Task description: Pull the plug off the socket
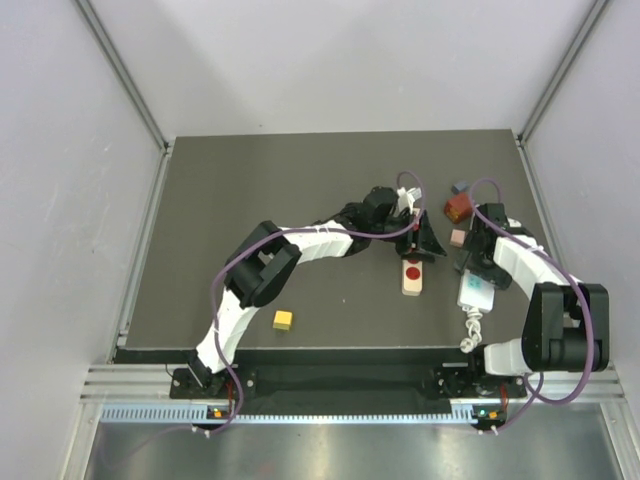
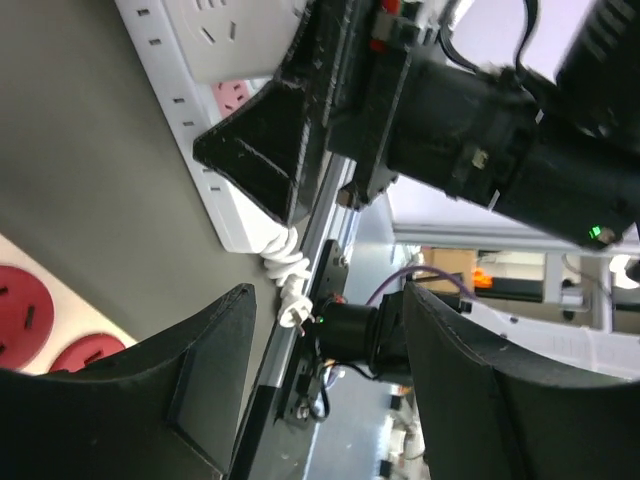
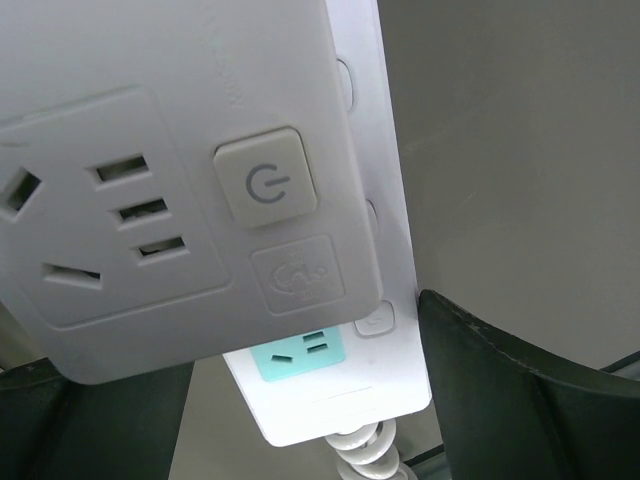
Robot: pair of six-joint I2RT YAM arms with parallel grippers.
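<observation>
Two grippers attend the white power strip (image 1: 476, 292) at the right of the table (image 1: 250, 200): left gripper (image 2: 330, 295) gapes empty; right gripper (image 3: 265, 340) stands wide astride the plug adaptor (image 3: 170, 190) seated there, grip unclear. You'd best pin the strip flat and draw the adaptor straight off.

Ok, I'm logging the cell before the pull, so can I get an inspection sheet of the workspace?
Surface: dark grey table mat, flat.
Job's things: white square plug adapter sitting on white power strip.
Clutter: yellow cube, beige power strip with red sockets, orange block, pink block, grey block.
Grippers: left gripper open, empty; right gripper straddles the strip, grip unclear.
Cables: white coiled cord from the strip; purple arm cables.
Surroundings: plain white walls.
</observation>
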